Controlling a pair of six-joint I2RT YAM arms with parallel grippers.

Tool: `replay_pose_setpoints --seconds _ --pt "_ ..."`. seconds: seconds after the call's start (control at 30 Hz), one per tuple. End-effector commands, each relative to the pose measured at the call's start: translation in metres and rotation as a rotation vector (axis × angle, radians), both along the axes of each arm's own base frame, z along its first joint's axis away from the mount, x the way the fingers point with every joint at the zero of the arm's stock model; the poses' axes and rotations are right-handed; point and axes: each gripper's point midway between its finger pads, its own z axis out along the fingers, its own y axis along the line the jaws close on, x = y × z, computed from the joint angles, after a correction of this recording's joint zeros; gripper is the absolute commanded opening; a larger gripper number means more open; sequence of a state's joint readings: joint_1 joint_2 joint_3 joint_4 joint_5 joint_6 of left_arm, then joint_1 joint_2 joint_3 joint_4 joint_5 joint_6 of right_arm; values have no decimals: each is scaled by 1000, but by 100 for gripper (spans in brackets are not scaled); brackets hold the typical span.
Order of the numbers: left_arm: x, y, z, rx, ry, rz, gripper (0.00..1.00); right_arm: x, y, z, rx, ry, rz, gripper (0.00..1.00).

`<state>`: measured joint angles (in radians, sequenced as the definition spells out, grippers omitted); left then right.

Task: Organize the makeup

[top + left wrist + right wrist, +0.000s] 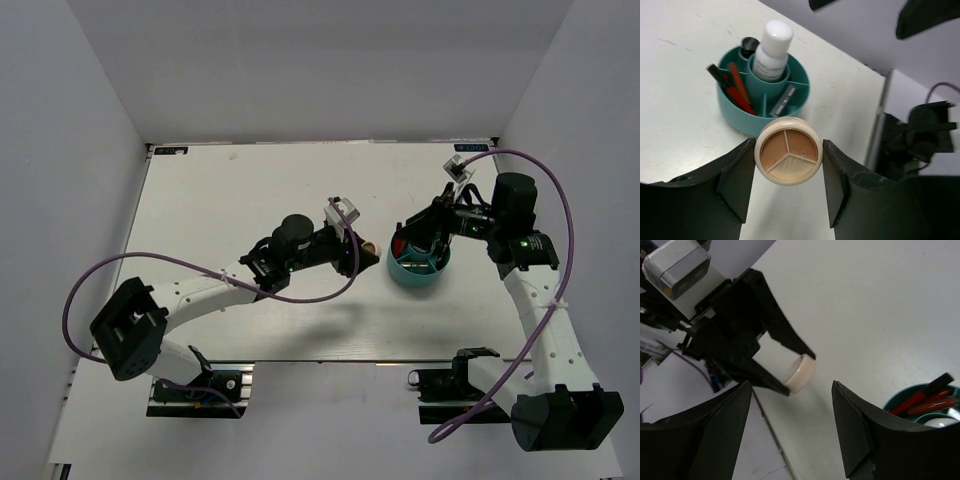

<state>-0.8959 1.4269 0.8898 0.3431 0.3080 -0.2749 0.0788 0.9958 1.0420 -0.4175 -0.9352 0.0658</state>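
Although most of the makeup already stood in the teal tub (740, 122), the job looked nearly rather than wholly done. The white bottle (773, 52) filled the middle well, the red-and-black pencils (735, 87) leaned in the compartment at 9 o'clock, the black tube (748, 46) stood at 11 o'clock and the silver-capped vial (784, 99) lay at 5 o'clock (as the left wrist view had it). The only piece seen outside the tub was the round peach compact (788, 156), just beside the tub at its 6 o'clock in that view. It was a three-shade palette.

The left gripper (788, 172) pinched the compact by its rim, pan face turned to the wrist camera. It was well clear of the table (250, 190). From above, the left arm reached from 7 o'clock toward 2 o'clock, wrist level, the tub at 3 o'clock of its load.

The right gripper (790, 405) hung over the tub with its jaws spread and nothing between them, pointing toward 9 o'clock. Dropping the compact in seemed the step left
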Motion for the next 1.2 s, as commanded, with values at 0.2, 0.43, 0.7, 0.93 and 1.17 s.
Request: replay_pose_setpoints --seconds 0.2,0.43,0.7,0.93,1.17 --pt "27 -2 27 39 -264 118 13 -31 13 -2 82 208 123 68" --pt "23 -17 35 19 -286 99 12 -17 9 -16 52 247 51 67" --pt "13 -26 53 -20 -310 81 12 -4 1 -34 -9 253 -23 67" --pt "4 -36 68 -42 -329 61 12 5 -2 -38 -38 235 -49 67" --pt "2 -41 64 -33 -328 50 12 2 1 -36 -25 240 -29 67"
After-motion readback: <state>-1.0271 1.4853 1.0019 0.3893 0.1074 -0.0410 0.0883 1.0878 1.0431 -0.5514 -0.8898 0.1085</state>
